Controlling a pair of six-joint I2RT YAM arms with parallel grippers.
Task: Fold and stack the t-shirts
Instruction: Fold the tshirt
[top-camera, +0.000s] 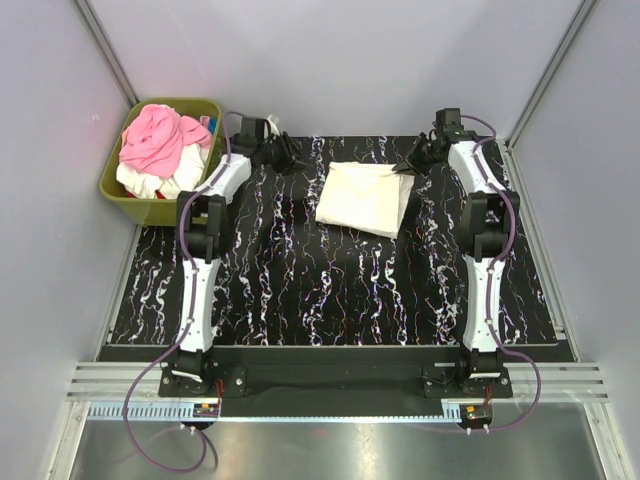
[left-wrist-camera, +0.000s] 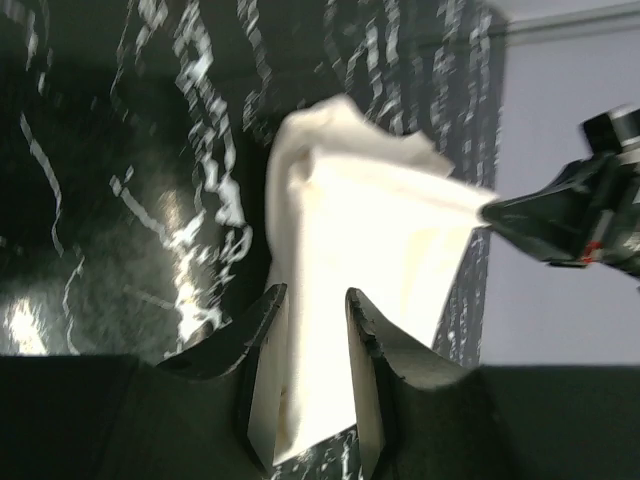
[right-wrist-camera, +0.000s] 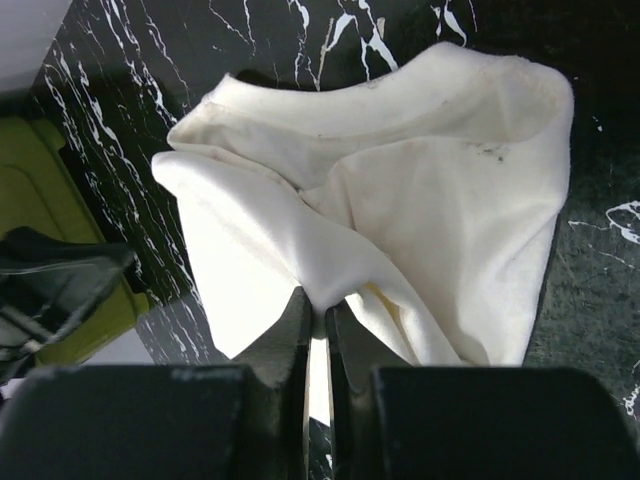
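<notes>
Green basket (top-camera: 115, 195) at marbled table's (top-camera: 330, 290) far-left corner.

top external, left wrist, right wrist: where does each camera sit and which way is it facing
Top external: above and behind the robot, looking down on the marbled table; the left arm and right arm show whole.
Left wrist: on the left arm, facing the cream t-shirt; its open left pincer shows at the bottom.
Right wrist: on the right arm, looking down at that shirt; the right pincer shows, shut on it.
Shared: both wrist views hold the t-shirt and the other arm's pincer.
</notes>
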